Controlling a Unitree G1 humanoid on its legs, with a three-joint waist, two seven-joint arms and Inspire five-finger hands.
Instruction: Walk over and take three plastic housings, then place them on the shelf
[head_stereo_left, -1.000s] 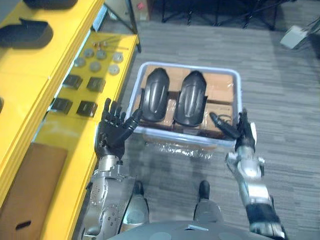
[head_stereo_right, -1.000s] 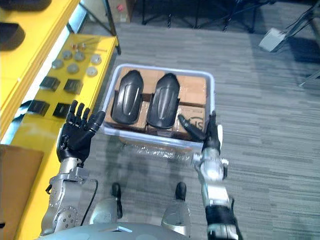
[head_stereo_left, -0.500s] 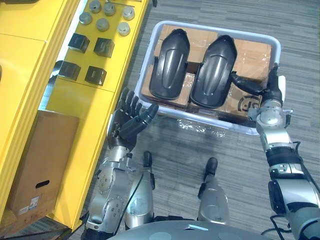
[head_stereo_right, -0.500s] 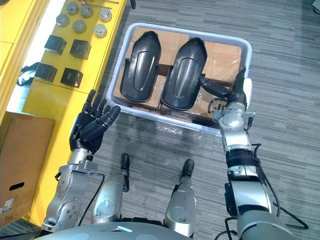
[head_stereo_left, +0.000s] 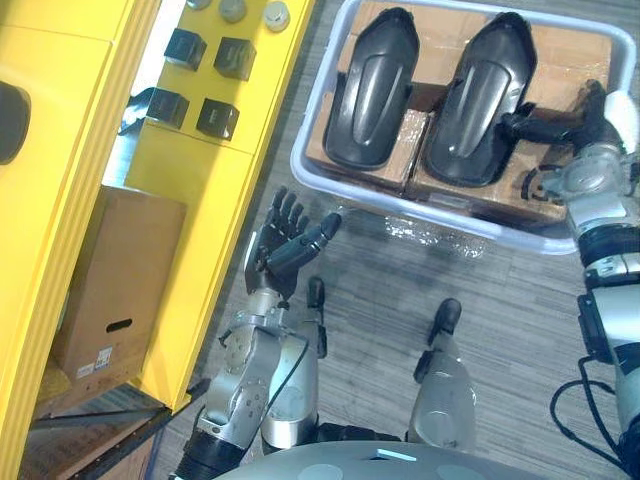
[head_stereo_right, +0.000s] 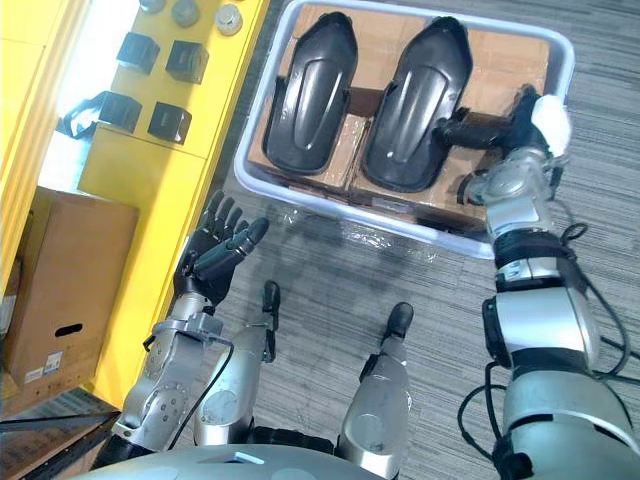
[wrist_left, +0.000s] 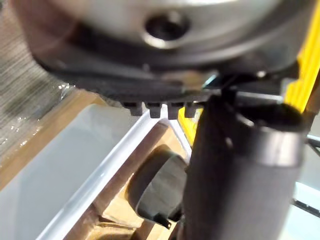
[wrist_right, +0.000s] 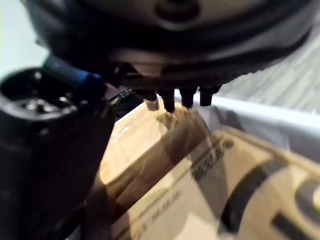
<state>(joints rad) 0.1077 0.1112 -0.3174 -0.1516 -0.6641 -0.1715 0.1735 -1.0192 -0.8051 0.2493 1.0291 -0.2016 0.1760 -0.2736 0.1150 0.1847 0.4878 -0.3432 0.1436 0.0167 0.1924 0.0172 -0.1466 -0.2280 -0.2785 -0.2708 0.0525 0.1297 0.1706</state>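
Left housing and right housing, 2 black plastic shells, lie side by side on cardboard boxes in a white bin on the floor. Right hand is over the bin's right edge, its fingers straight with only the thumb tip at the right housing. Left hand hovers off the bin's near left corner, beside the yellow shelf, fingers spread and empty.

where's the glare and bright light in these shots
Left eye view: soft sheen streaks on the left plastic housing and the right plastic housing, and a pale bright strip beside the black blocks on the yellow shelf. Right eye view: the crinkled clear film glints on the floor beside the white bin.
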